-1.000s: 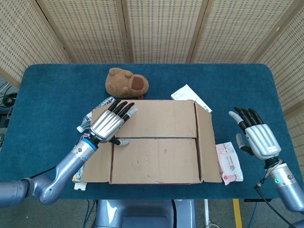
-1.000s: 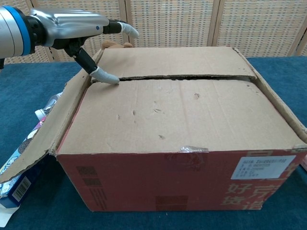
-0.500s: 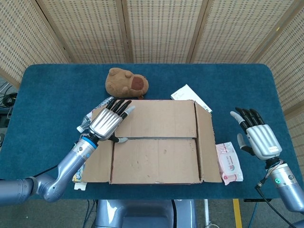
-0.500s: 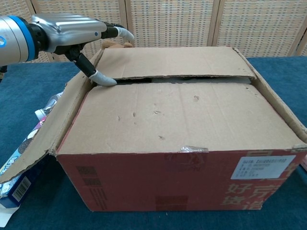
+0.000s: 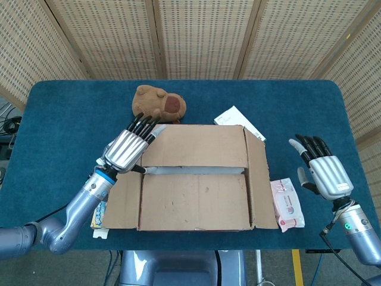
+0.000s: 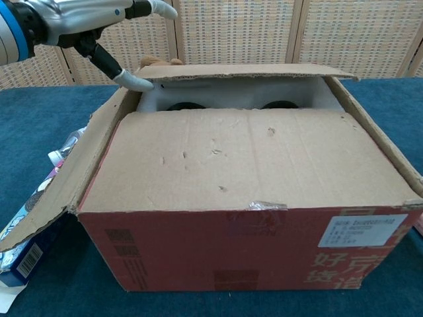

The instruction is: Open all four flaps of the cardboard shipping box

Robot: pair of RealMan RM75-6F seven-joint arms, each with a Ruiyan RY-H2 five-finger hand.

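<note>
Chest view – one box (image 6: 244, 198), left hand (image 6: 79, 16) lifting its far flap (image 6: 244, 70); right hand (image 5: 324, 173) spread, empty.

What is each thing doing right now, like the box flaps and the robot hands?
Far flap: lifted, held by the left robot hand.
Near flap: lying flat, closed.
Left side flap: folded out.
Right side flap: folded out.
Right robot hand: open, empty.
Stuffed toy: lying on table.
</note>
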